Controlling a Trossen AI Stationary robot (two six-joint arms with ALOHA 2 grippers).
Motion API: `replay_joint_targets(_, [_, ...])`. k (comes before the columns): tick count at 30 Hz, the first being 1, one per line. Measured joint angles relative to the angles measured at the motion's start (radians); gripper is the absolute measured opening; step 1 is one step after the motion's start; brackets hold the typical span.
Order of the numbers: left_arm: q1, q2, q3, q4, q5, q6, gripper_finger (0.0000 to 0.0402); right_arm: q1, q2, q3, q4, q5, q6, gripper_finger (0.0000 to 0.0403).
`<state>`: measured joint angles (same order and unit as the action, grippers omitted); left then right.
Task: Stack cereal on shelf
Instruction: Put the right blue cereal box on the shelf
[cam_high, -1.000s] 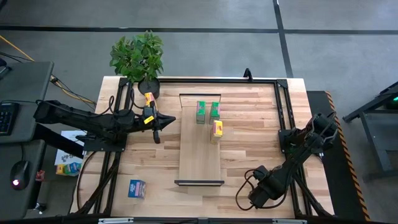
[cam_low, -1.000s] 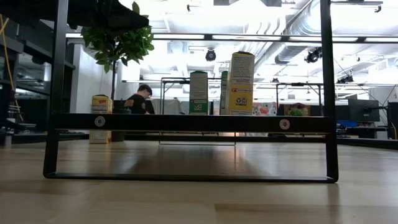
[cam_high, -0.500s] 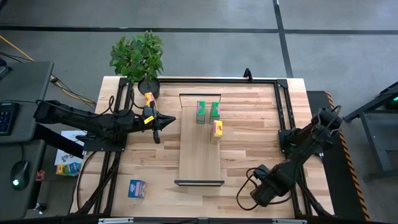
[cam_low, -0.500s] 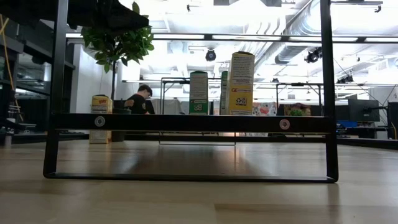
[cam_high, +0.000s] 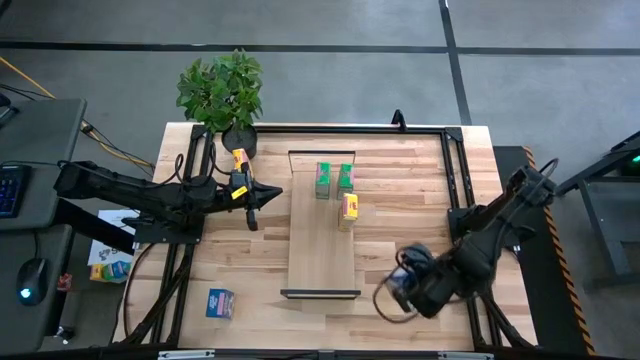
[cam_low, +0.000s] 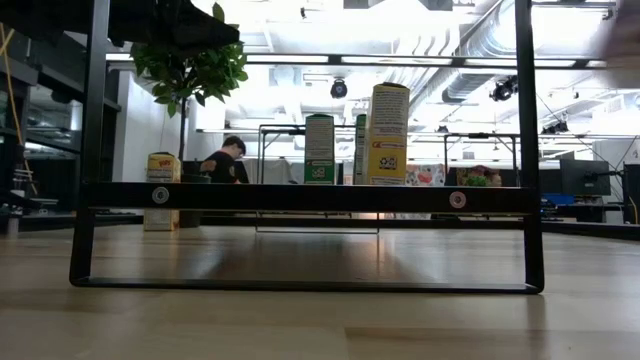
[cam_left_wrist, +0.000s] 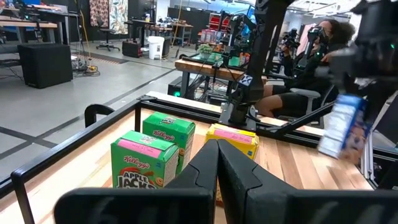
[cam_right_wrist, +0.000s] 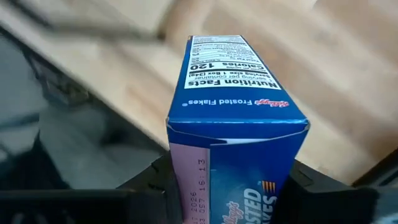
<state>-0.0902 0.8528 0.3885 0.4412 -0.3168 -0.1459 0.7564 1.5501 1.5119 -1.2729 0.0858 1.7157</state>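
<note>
room: a big workshop with bright ceiling lights; a person sits far behind the desk (cam_high: 400, 200).
what changed: half a second ago the right gripper (cam_high: 405, 285) sat low near the desk's front right corner. now it is lifted, closer to the shelf (cam_high: 322, 225), and carries a blue box (cam_right_wrist: 239, 124).
right jaws: they were closing over the last second and now squeeze the blue box from both sides.
what it means: i think the pick-up is done, and the box still has to go onto the shelf.
left gripper (cam_left_wrist: 217, 168): waits beside the shelf, jaws closed, nothing in them.
on the shelf: two green boxes (cam_high: 334, 179) side by side at the far end, one yellow box (cam_high: 348, 210) just in front.
not on the shelf: a yellow box by the plant (cam_high: 221, 90) (cam_high: 240, 160) and a blue box at the front left (cam_high: 221, 302).
</note>
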Motion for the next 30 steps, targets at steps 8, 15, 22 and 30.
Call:
replay_joint_targets(8, [0.0,0.0,0.0,0.0,0.0,0.0,0.0,-0.2,0.009,0.054,-0.08,0.101,-0.155,0.0145])
replay_joint_targets(15, [0.0,0.0,0.0,-0.002,0.0,-0.008,0.0,-0.342,0.09,0.054,0.011,0.095,-0.35,0.0145])
replay_joint_targets(22, [-0.002,0.0,0.0,-0.003,0.0,-0.01,0.0,-0.394,0.158,0.054,0.126,0.008,-0.461,0.0145])
replay_joint_targets(30, [-0.002,0.0,0.0,-0.003,0.0,-0.01,0.0,-0.396,0.202,0.054,0.15,-0.061,-0.467,0.0145])
